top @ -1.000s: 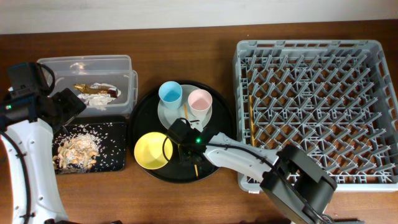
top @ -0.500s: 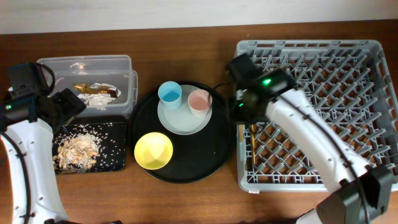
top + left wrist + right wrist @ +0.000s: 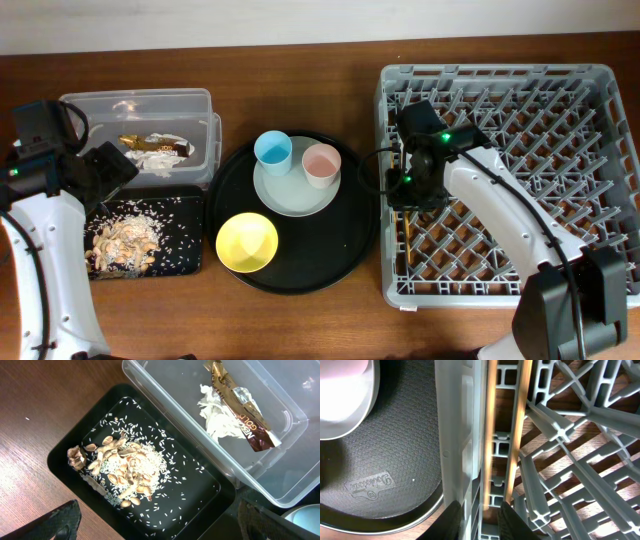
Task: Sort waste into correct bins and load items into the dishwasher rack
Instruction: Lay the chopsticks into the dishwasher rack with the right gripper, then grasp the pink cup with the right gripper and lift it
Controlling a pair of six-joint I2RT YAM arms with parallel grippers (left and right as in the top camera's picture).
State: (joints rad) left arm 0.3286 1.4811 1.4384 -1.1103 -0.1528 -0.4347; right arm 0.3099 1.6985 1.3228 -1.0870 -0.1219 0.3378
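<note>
the right tool (image 3: 481,510) hangs over the left edge of the dishwasher rack (image 3: 500,72), its fingers apart with nothing pinched. the chopsticks (image 3: 490,435) lie side by side in the rack's leftmost channel, directly under the tool, one running through the gap between the fingers. the left tool (image 3: 157,512), spread wide and empty, hovers above the black tray (image 3: 195,500) of food scraps (image 3: 125,467).

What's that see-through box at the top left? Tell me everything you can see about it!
It is a clear plastic tub, rectangular with rounded corners and a thick rim, and it is open with no lid on top. It sits flat on the wooden table, right beside the black tray that holds the food scraps. Inside it lie a crumpled brown-and-gold foil wrapper and a scrunched bit of white paper.
</note>
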